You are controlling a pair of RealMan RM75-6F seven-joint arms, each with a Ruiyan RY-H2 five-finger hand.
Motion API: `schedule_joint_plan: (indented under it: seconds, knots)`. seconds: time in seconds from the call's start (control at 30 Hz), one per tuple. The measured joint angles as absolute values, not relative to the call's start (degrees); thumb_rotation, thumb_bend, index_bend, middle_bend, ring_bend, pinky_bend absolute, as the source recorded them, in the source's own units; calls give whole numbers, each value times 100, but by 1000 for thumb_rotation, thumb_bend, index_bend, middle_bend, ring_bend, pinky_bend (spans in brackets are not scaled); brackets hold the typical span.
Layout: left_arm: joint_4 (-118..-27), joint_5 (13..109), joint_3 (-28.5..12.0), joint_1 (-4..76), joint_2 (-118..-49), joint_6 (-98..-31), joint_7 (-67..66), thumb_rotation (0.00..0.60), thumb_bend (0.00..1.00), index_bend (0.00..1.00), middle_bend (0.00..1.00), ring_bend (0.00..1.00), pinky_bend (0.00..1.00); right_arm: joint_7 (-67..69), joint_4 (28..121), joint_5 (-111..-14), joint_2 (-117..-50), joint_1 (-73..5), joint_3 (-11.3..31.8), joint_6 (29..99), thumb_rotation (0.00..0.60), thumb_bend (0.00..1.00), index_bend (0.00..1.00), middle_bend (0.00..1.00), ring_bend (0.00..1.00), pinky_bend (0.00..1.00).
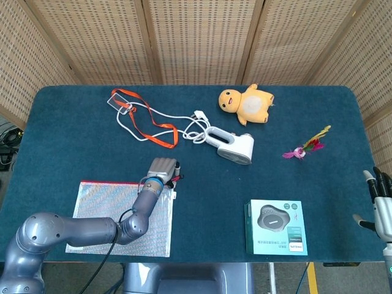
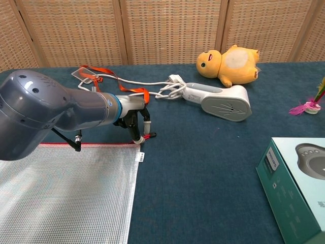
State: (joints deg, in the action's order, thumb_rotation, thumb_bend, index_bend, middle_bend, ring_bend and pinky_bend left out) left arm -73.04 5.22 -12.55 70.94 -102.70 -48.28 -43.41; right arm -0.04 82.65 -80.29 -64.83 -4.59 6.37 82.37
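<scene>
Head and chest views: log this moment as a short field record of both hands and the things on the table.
left hand: fingers curled down at the far right corner of the mesh zip pouch, pinching its red zipper pull
right hand: at the table's right edge, fingers apart, holding nothing
centre: white handheld device with coiled white cable
far left: orange lanyard with clear badge holder
far centre: yellow plush toy
right: small flower sprig
near right: teal product box
</scene>
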Motion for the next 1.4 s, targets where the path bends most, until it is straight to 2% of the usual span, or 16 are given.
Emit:
schedule_joint_plan:
  seconds: [0.1,0.4,0.57,0.67,0.9,1.13,1.4]
  knots:
    - [-7275,517,-1237,7085,-10292,-4783,-4363,600,368,447,979,907,977,-2,8265,-8030,-6484,-462,633,8228,600,0,0,0,0,0]
    - [-7148,655,-1220,7042,-10388,-4710,-4329,600,416,582,979,907,977,55,8276,-8031,-6469,-467,624,8201,600,0,0,0,0,0]
    - [-7183,596,-1214,7056,-10384,-4719,-4406,600,438,608,979,907,977,83,8273,-8034,-6466,-471,621,8192,600,0,0,0,0,0]
    - [-7237,592,-1231,7064,-10363,-4739,-4421,600,522,623,979,907,977,95,8277,-8041,-6460,-470,618,8196,600,0,0,0,0,0]
    - [-7386,751,-1293,7024,-10254,-4803,-4339,600,749,810,979,907,977,104,8294,-8074,-6456,-465,603,8214,600,0,0,0,0,0]
    - [-7641,1176,-1394,6855,-9988,-4840,-4006,600,818,881,979,907,977,44,8316,-8107,-6472,-473,583,8217,600,0,0,0,0,0]
    - [-7936,2454,-1555,6453,-9611,-4718,-3072,600,915,922,985,907,977,47,8446,-8127,-6344,-717,652,7908,600,0,25,0,0,0]
